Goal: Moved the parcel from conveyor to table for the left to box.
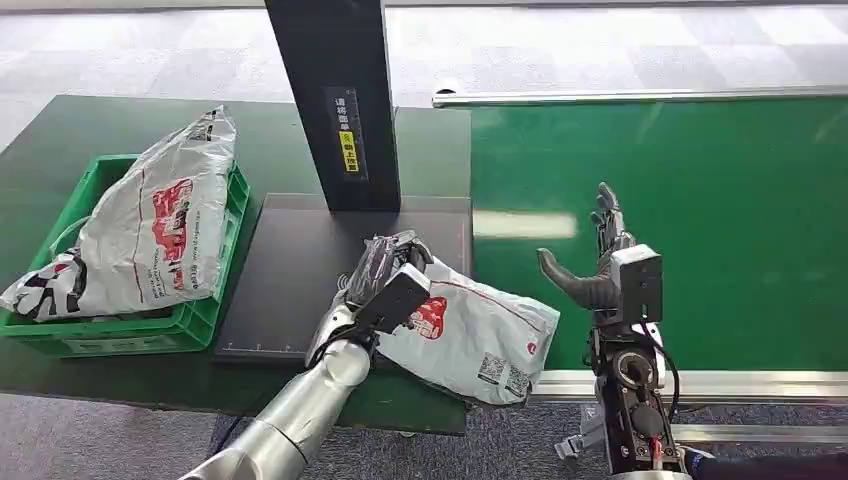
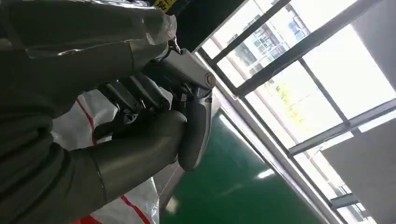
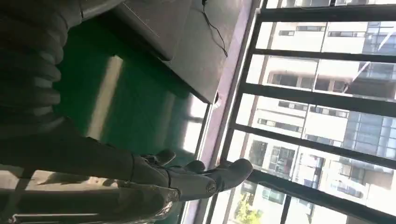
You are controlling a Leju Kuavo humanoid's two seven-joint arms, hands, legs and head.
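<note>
Green conveyor belt (image 1: 700,200) runs on the robot's right and a dark table (image 1: 90,130) on its left, with a black pad (image 1: 290,270) and a black post (image 1: 335,100) just beyond the left hand (image 1: 385,275). This hand has its fingers closed on the top end of the white parcel (image 1: 470,335), which lies between the two hands, mostly off the belt and over the table's near corner; the right hand (image 1: 595,265) stands just beside the parcel with fingers apart, holding nothing. I judge the transfer from the conveyor is almost finished and the boxing is left, because the green crate (image 1: 215,320), well to the left of the left hand, holds another white bag (image 1: 160,225) but not yet this one.
</note>
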